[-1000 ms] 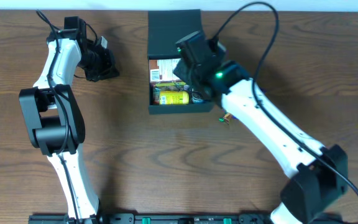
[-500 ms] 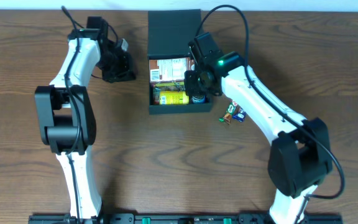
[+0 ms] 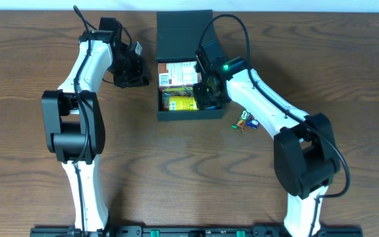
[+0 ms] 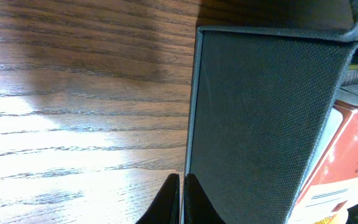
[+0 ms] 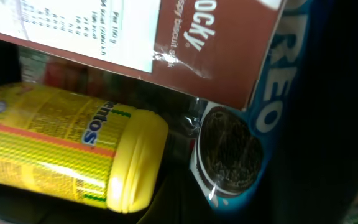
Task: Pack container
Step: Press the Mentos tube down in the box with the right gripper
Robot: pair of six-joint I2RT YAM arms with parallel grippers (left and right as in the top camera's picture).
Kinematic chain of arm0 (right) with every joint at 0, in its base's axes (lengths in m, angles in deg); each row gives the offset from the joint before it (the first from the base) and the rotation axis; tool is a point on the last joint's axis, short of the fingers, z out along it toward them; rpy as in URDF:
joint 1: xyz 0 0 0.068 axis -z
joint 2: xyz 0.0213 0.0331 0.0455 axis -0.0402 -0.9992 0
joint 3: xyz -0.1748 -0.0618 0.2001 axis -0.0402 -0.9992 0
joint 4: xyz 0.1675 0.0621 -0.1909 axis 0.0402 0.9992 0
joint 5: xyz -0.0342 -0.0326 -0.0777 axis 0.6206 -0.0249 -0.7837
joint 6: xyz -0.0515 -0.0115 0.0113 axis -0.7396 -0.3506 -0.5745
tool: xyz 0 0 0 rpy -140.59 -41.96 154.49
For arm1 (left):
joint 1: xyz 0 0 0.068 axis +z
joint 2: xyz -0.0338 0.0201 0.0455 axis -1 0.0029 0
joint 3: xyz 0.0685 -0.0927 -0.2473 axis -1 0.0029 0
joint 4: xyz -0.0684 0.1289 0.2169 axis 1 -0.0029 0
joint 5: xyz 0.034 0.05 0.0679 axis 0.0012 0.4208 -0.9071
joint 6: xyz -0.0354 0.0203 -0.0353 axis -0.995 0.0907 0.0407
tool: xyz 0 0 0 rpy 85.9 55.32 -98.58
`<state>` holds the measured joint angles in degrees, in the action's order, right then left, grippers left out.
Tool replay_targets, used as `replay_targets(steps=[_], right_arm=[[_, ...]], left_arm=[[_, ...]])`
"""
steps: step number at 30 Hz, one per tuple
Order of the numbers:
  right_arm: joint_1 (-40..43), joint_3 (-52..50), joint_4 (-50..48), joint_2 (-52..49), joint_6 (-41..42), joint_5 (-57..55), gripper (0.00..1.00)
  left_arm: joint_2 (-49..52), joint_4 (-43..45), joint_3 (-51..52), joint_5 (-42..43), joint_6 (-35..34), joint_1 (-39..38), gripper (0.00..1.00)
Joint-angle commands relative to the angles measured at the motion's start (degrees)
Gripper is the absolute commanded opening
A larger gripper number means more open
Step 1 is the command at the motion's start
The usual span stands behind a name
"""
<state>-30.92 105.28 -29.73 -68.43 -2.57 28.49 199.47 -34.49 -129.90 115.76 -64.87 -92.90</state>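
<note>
The black container (image 3: 189, 116) stands open at the table's back middle, its lid (image 3: 184, 33) lying flat behind it. Inside lie a brown Pocky box (image 3: 179, 71), a yellow Mentos bottle (image 3: 181, 103) and a blue Oreo packet (image 5: 244, 146). My right gripper (image 3: 209, 92) is down inside the container's right side, just above the Oreo packet, beside the bottle (image 5: 61, 149) and the Pocky box (image 5: 166, 37); its fingers are lost in the dark. My left gripper (image 4: 181, 199) is shut and empty, its tips at the container's left outer wall (image 4: 260, 118).
A few small wrapped sweets (image 3: 245, 122) lie on the wooden table just right of the container's front corner. The left gripper (image 3: 142, 74) is close to the container's left side in the overhead view.
My left gripper has moved right, up to the container's left wall. My right gripper has shifted a little inside the container, and its arm has drawn in to the left.
</note>
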Motion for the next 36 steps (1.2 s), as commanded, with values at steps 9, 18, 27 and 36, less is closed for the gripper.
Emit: replay_targets(steps=[9, 18, 27, 36], right_arm=[[-1.2, 0.1, -1.0, -1.0, -1.9, -2.3, 0.01], [-3.4, 0.1, -2.9, -1.9, -1.8, -1.6, 0.01], [-5.9, 0.1, -4.6, -1.9, -1.8, 0.1, 0.01], [-5.7, 0.8, -3.6, -1.5, -1.7, 0.1, 0.01]], left_arm=[[-1.9, 0.6, 0.4, -0.2, 1.2, -2.5, 0.06], [-1.9, 0.6, 0.4, -0.2, 1.2, -3.7, 0.06], [-1.9, 0.6, 0.4, -0.2, 1.0, -4.6, 0.06], [-1.9, 0.5, 0.4, -0.3, 1.0, -4.7, 0.06]])
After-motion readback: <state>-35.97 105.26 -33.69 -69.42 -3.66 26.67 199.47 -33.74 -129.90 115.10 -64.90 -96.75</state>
